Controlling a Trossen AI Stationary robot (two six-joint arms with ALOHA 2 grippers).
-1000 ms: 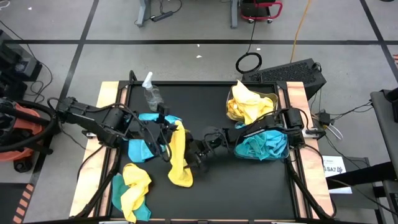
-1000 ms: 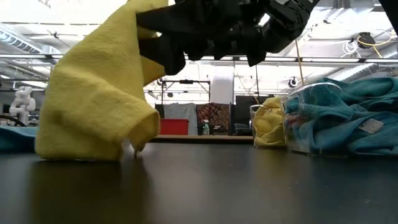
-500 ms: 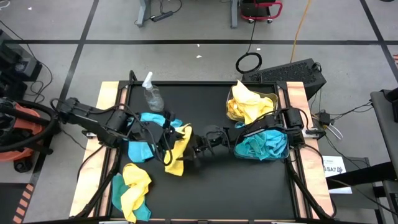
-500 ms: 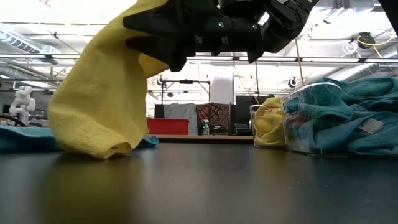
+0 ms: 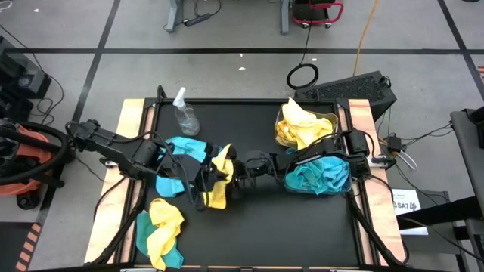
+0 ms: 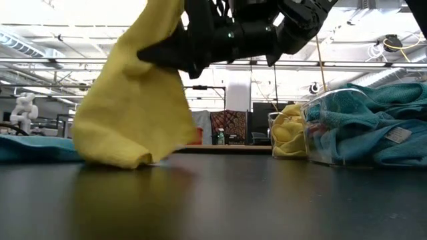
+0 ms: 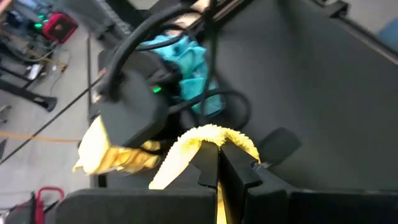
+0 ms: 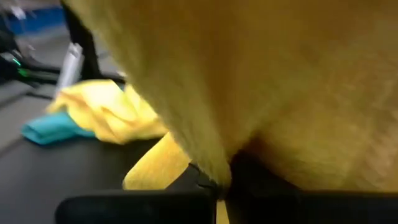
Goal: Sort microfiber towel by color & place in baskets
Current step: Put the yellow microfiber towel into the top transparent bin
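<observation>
In the right wrist view the yellow towel fills most of the picture and is blurred, hiding the bench beyond. In the low view the right arm is cut off by the top edge. From above, the right end effector is covered by the towel's folds; its fingertips cannot be made out.

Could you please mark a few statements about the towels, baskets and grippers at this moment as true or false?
1. Both the left gripper and the right gripper are shut on the yellow towel. True.
2. The spray bottle lies inside a basket. False: it stands on the table, near the far left corner.
3. The nearer basket holds teal towels. True.
4. The farther basket is filled with teal towels. False: it holds yellow ones.
5. A yellow and teal heap lies at the table's near left. True.
</observation>
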